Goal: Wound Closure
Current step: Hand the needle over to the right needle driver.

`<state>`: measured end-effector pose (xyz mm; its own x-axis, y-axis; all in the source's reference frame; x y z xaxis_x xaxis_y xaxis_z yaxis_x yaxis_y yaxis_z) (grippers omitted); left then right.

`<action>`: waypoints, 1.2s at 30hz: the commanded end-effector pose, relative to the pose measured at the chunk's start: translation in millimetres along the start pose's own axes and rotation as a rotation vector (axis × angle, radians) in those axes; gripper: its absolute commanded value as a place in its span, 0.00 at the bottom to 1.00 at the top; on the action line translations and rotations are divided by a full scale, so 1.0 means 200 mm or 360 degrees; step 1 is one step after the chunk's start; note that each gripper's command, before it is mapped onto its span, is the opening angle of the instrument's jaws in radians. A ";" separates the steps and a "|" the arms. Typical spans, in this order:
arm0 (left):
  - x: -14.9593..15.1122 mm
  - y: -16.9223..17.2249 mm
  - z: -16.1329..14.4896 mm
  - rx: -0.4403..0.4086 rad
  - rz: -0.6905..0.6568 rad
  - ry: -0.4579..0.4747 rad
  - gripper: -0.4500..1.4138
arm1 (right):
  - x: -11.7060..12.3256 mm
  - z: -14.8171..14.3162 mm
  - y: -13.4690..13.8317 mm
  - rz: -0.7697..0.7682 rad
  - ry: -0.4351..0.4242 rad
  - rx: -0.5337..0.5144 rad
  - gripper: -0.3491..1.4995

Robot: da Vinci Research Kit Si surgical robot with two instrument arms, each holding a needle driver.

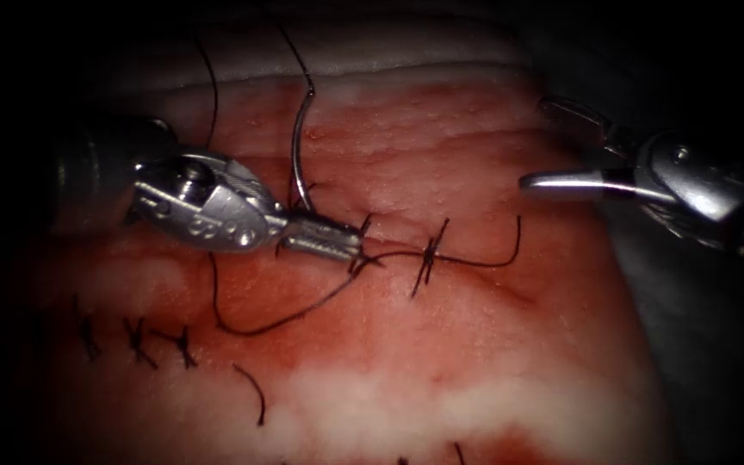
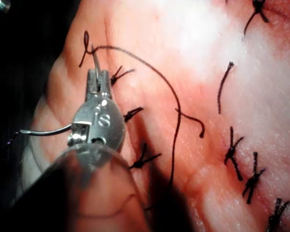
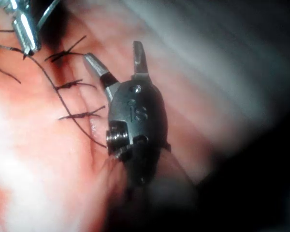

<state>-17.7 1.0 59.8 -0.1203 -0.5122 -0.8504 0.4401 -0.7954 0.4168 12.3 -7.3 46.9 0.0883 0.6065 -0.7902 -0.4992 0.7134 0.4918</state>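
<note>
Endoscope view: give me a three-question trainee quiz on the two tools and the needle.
1. True or false: the right tool has its fingers shut on thread.
2. The left tool holds: A) tissue, B) the needle, C) nothing.
3. Fill in: the needle's arc stands ___ the tissue, not buried in it.
Key: 1 false, its fingers are open and empty; 2 B, gripped near one end of the curve; 3 above.

L pincer (image 1: 337,239) lies low, jaws clamped, wrist bent toward centre. R pincer (image 1: 561,146) hangs apart, jaws spread wide, holding nothing.
</note>
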 end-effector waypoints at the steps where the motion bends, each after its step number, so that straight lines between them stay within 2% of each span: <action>1: 0.000 -0.001 0.003 -0.0014 0.0023 0.0022 0.00 | 0.004 0.007 0.005 0.0006 0.0018 -0.0002 0.65; 3: 0.004 -0.001 0.004 -0.0030 0.0060 0.0073 0.00 | 0.006 0.009 0.008 0.0056 0.0030 -0.0011 0.63; 5: 0.008 -0.001 0.004 -0.0035 0.0096 0.0138 0.00 | 0.006 0.012 0.009 0.0124 0.0036 0.0009 0.67; 11: 0.020 -0.005 0.004 -0.0033 0.0130 0.0409 0.00 | -0.005 0.015 0.002 0.0433 0.0056 0.0172 0.75; 14: 0.024 -0.007 0.003 0.0019 0.0136 0.0523 0.00 | -0.012 0.015 -0.004 0.0557 0.0050 0.0260 0.75; 16: 0.026 -0.009 0.002 0.0046 0.0134 0.0573 0.00 | -0.016 0.016 -0.007 0.0635 0.0062 0.0326 0.66; 20: 0.028 -0.009 0.000 0.0075 0.0114 0.0695 0.00 | -0.022 0.018 -0.013 0.0775 0.0125 0.0409 0.65; 26: 0.032 -0.009 -0.002 0.0097 0.0120 0.0772 0.00 | -0.029 0.023 -0.025 0.0930 0.0140 0.0452 0.68; 36: 0.031 -0.009 0.003 0.0097 0.0114 0.0788 0.00 | -0.034 0.036 -0.038 0.1164 0.0122 0.0503 0.75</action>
<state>-19.4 -1.3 53.5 0.3528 -0.3615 -0.8630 0.3764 -0.7896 0.4846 21.1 -14.7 50.7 -0.2439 0.9434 -0.2249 -0.1254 0.1993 0.9719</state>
